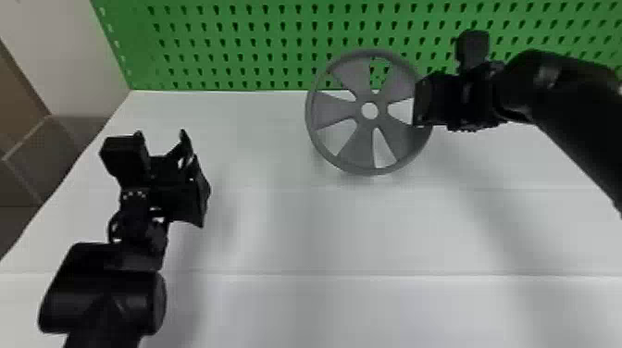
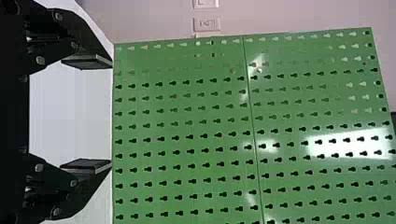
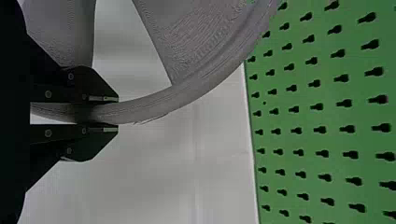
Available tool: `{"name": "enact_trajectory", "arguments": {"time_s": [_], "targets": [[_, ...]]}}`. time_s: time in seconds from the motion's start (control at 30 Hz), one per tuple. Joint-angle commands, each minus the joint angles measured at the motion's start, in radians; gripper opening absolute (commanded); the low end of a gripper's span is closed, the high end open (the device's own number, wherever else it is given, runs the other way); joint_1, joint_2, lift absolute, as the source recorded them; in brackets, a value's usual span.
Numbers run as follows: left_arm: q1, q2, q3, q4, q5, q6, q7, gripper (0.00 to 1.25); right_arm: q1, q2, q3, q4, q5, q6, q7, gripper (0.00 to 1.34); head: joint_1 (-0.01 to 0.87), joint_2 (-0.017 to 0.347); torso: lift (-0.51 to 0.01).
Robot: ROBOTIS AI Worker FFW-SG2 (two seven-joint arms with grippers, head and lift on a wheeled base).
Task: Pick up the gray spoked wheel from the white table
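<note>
In the left part of the head view, the left gripper point(image 2: 111, 115) is over the bench point(image 1: 240, 231), its fingers wide apart with nothing between them. The gray spoked wheel point(image 1: 373, 152) is at the upper middle, its face turned toward the camera and its top in front of the green pegboard point(image 1: 231, 41); I cannot tell whether its lower edge touches the bench. It looks like stiff, fairly light plastic, finely ridged, so it shouldn't bend much, though the broad spokes may be thin enough to crack if squeezed. At the upper right, the right gripper point(image 3: 116, 114) has its fingers clamped on the wheel's rim. That is the sound place to hold, but being off-centre it leaves the weight to one side, and the curved rim could pivot or slip. A firm, square pinch near a spoke's root should steady it.
</note>
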Motion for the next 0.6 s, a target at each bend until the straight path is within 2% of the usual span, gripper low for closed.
{"name": "enact_trajectory", "arguments": {"time_s": [0.0, 0.33, 0.5, 0.57], "targets": [[0.001, 0.001, 0.002, -0.001, 0.002, 0.0, 0.0, 0.76, 0.007, 0.009, -0.031, -0.008, 0.093, -0.07, 0.026, 0.26, 0.779, 0.074, -0.079], [0.004, 0.001, 0.006, -0.004, 0.003, 0.0, 0.0, 0.76, 0.016, 0.019, -0.114, -0.013, 0.133, -0.182, 0.029, 0.26, 0.779, 0.074, -0.079], [0.009, 0.001, 0.011, -0.007, 0.005, 0.0, 0.0, 0.76, 0.042, 0.02, -0.142, -0.054, 0.157, -0.297, 0.038, 0.26, 0.779, 0.074, -0.079], [0.009, 0.001, 0.012, -0.007, 0.005, 0.0, 0.0, 0.76, 0.051, 0.023, -0.178, -0.077, 0.177, -0.307, 0.038, 0.26, 0.779, 0.074, -0.079]]}}
